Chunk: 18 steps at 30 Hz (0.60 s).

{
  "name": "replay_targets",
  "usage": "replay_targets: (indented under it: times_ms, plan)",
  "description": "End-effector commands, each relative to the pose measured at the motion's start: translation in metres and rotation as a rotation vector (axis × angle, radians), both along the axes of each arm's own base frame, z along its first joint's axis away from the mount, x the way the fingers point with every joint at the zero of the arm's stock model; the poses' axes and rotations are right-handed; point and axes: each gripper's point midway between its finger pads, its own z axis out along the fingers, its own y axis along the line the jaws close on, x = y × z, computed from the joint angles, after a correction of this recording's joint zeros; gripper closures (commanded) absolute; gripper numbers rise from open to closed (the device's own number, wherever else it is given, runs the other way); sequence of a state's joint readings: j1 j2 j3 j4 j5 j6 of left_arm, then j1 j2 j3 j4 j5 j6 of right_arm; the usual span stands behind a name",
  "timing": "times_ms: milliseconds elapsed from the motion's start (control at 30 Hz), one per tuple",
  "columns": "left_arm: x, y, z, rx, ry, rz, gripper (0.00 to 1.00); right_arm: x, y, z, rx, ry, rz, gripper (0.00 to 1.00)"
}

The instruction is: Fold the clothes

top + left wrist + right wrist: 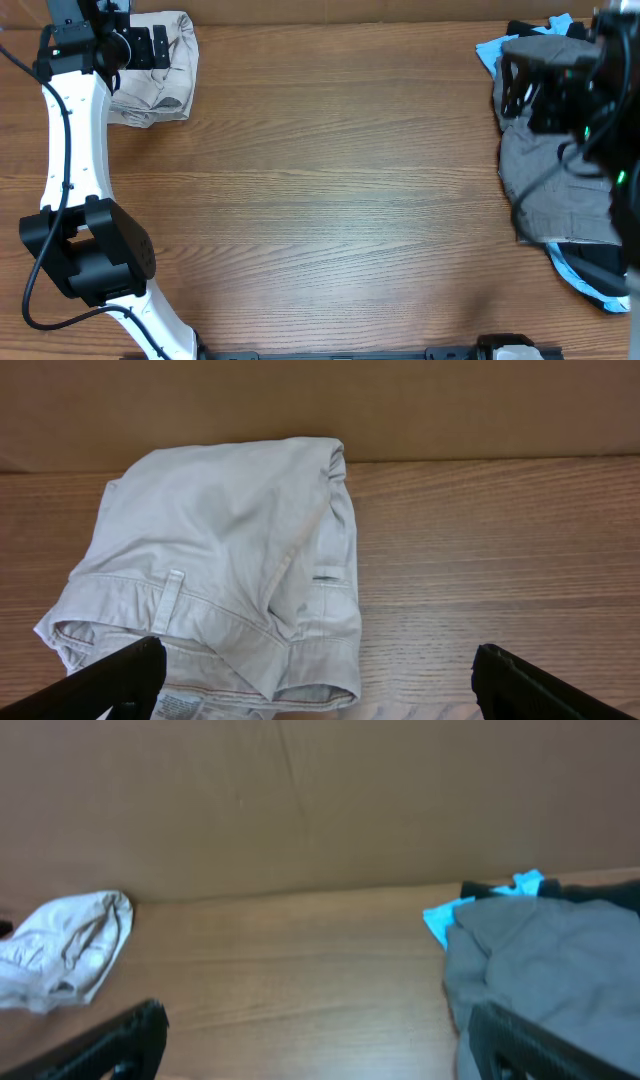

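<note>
Only the left wrist view shows the belt loop (168, 600) on the folded beige shorts (220, 550) at the tabletop's (330, 180) far-left corner, grey shorts (545, 960) heaped at its right edge, while the left end effector (318, 655) and right end effector (318, 1012) both gape wide, grasping nothing.

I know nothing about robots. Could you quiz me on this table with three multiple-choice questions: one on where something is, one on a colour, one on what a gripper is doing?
1. Where do the beige shorts lie?
A) centre of the table
B) a far corner on the robot's left
C) the near right corner

2. Which colour shows beside the grey shorts?
A) red
B) yellow
C) light blue

3. The left gripper is:
A) open, gripping nothing
B) shut on the shorts
C) out of sight

Answers:
1 B, the overhead view shows them in that corner.
2 C, light-blue fabric edges the pile.
3 A, its jaws stand wide apart.
</note>
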State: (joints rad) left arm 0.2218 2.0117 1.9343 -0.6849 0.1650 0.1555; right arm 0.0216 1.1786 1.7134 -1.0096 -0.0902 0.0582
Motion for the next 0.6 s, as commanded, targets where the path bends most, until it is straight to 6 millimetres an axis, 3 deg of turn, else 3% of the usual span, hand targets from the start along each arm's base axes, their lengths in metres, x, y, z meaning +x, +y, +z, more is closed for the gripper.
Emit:
replay_targets:
  times_ms: [0, 567]
  plan:
    - [0.003, -0.006, -0.005, -0.02, 0.008, -0.007, 0.0, -0.015, -0.001, -0.027, -0.017, -0.015, 0.0, 0.0]
    - [0.003, -0.006, -0.005, -0.02, 0.008, -0.007, 0.0, -0.071, 0.003, -0.141, 0.01, -0.422, 0.032, 0.0]
